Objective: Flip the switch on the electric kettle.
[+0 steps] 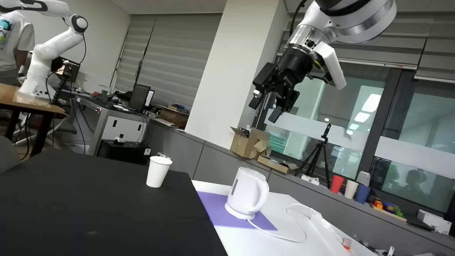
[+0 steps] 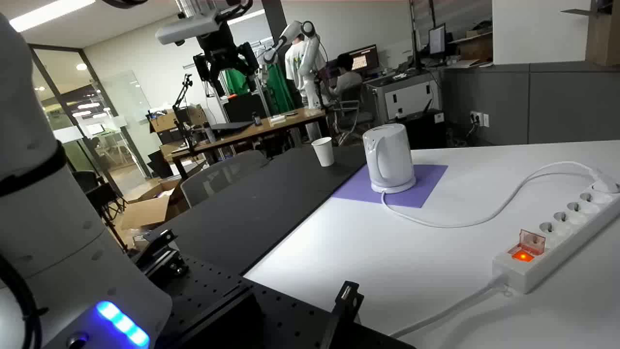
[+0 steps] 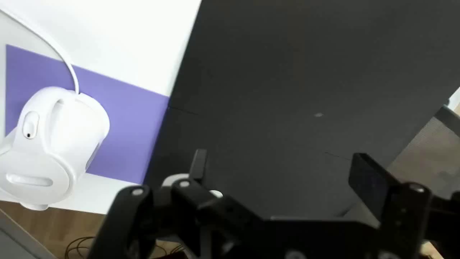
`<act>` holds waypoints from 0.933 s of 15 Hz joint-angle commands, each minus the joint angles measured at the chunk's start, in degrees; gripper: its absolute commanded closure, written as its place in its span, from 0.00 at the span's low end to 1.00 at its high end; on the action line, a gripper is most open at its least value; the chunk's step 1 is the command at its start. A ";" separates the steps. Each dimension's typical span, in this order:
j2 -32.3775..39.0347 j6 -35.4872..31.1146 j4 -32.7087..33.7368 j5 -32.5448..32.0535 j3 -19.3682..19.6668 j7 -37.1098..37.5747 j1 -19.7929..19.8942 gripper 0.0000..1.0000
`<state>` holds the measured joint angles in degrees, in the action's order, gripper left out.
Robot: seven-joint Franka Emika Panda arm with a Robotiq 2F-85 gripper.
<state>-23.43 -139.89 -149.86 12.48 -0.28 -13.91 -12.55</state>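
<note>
One black two-fingered gripper, yours: jaws stood wide apart. One white, rounded plastic electric kettle: stood upright on a flat purple sheet.

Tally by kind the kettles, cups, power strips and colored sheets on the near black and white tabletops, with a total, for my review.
Electric kettle: 1, standing on the purple sheet
Paper cup: 1, on the black tabletop
Power strip: 1, on the white tabletop
Purple sheet: 1, on the white tabletop
Total: 4
</note>
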 commanded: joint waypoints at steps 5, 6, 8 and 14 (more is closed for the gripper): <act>-0.01 0.20 0.11 0.10 -0.28 -0.03 0.28 0.00; -0.01 0.20 0.11 0.10 -0.28 -0.03 0.28 0.00; -0.01 0.20 0.10 0.10 -0.28 -0.03 0.28 0.00; 2.01 -2.88 0.99 -1.56 0.53 -0.45 2.14 0.00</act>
<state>-23.32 -140.26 -149.85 12.33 -0.29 -13.92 -12.36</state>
